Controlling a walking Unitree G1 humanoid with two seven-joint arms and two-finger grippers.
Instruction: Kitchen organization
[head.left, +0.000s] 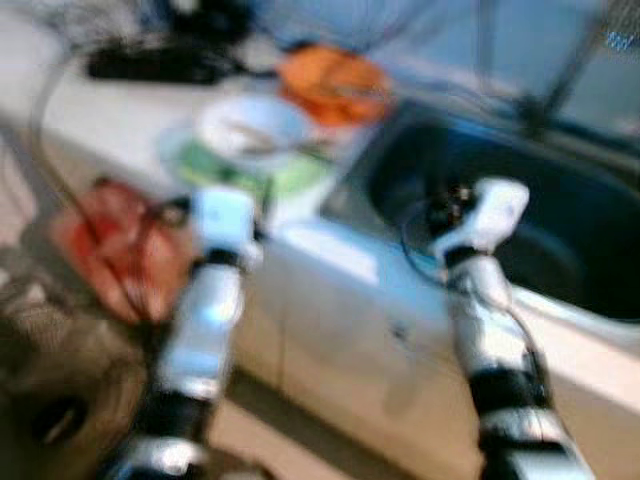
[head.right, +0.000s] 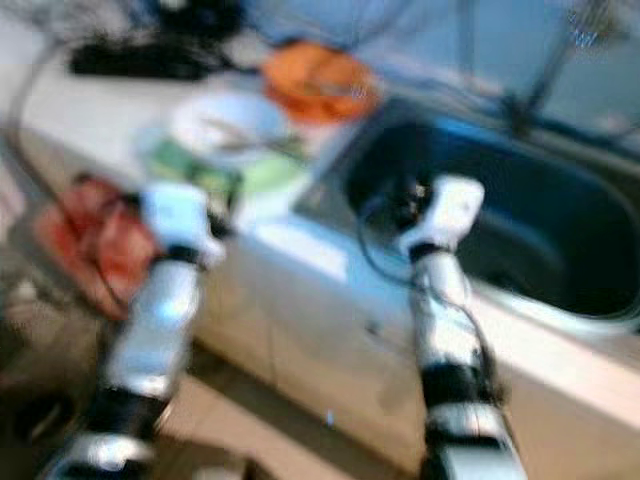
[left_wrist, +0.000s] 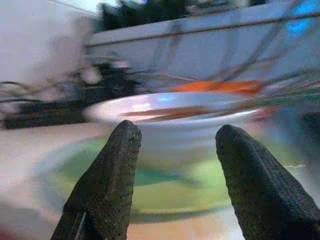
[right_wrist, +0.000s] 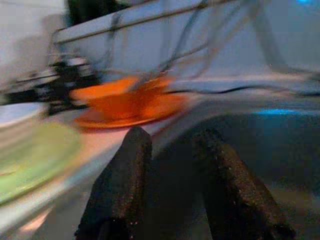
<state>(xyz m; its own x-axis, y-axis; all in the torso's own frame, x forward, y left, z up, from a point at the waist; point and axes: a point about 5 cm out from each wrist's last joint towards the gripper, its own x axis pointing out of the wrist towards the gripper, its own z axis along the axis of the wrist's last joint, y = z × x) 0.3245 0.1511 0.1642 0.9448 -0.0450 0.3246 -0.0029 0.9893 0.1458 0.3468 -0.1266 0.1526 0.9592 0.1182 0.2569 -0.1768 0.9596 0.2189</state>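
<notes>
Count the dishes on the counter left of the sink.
4: a white bowl sitting on a green plate, and an orange bowl on an orange plate behind them by the sink corner. Blur may hide more.

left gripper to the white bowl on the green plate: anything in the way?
Nothing visible. The left gripper, fingers apart, points straight at the white bowl on the green plate, with only bare counter between.

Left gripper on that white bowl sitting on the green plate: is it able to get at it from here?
Probably yes. The open left gripper faces the white bowl on the green plate, with nothing between.
</notes>
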